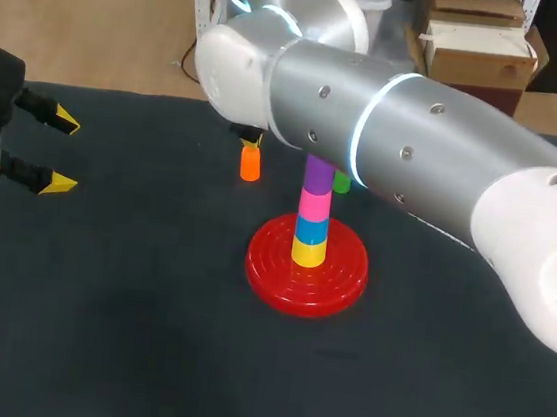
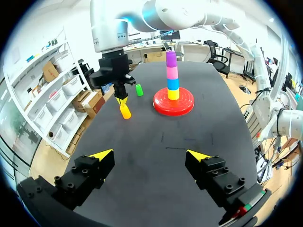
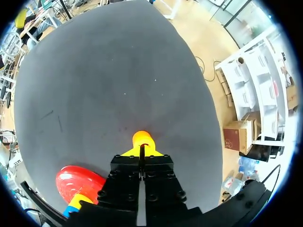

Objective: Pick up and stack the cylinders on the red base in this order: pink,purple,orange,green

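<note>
The red base [image 1: 343, 276] stands mid-table with yellow, blue, pink and purple cylinders [image 1: 314, 208] stacked on its peg. An orange cylinder [image 1: 250, 163] stands upright behind and to the left of the base. A green cylinder [image 1: 342, 184] is half hidden behind my right arm. My right gripper [image 1: 252, 139] hangs just above the orange cylinder [image 3: 142, 138], fingers shut together with nothing between them [image 3: 142, 152]. My left gripper [image 1: 61, 154] stays at the table's left edge, open and empty [image 2: 149, 155]. From there the orange cylinder [image 2: 125, 112], the green cylinder [image 2: 139, 90] and the stack [image 2: 172, 75] are far ahead.
My right arm [image 1: 398, 132] spans the back of the table from the right, passing over the stack and the green cylinder. Dark tabletop [image 1: 123, 332] lies bare in front of the base and between my left gripper and the orange cylinder.
</note>
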Controlling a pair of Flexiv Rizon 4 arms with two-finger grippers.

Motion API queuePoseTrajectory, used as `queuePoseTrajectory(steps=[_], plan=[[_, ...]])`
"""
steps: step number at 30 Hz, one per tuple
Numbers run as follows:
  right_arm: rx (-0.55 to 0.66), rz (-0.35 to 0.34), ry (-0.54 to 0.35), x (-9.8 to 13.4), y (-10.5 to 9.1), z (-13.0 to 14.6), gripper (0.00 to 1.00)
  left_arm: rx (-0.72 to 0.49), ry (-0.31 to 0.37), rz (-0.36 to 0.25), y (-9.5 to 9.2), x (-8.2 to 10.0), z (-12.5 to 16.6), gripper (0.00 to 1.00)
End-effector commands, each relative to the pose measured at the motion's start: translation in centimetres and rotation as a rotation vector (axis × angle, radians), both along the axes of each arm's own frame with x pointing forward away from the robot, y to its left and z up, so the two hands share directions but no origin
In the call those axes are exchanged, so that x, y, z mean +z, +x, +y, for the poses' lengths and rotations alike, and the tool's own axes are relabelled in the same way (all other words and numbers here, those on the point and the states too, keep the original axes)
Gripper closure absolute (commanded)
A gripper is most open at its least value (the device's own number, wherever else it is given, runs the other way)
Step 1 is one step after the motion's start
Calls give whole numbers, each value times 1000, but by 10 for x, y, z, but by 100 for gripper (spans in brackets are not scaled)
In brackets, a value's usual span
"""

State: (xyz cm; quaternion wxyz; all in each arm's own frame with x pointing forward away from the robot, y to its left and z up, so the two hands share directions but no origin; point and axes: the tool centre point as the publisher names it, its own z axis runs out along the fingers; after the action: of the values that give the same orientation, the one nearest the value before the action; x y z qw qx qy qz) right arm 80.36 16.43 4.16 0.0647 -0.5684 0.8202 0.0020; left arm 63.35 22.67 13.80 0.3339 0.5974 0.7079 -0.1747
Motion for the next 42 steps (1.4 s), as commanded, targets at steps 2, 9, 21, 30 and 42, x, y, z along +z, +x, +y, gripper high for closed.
queuePoseTrajectory(steps=[2,9,21,30,42], plan=[[18,344,-99,2,11,7,0,1,-2,-4,-1,-1,0,0],[28,378,-94,-4,9,10,0,1,-2,-4,-1,-1,0,0],[24,416,-106,-18,10,9,0,1,-2,-4,-1,-1,0,0],[19,429,-110,-23,9,7,0,1,-2,-4,-1,-1,0,0],[28,414,-118,-21,10,8,100,1,-2,-4,-1,-1,0,0]])
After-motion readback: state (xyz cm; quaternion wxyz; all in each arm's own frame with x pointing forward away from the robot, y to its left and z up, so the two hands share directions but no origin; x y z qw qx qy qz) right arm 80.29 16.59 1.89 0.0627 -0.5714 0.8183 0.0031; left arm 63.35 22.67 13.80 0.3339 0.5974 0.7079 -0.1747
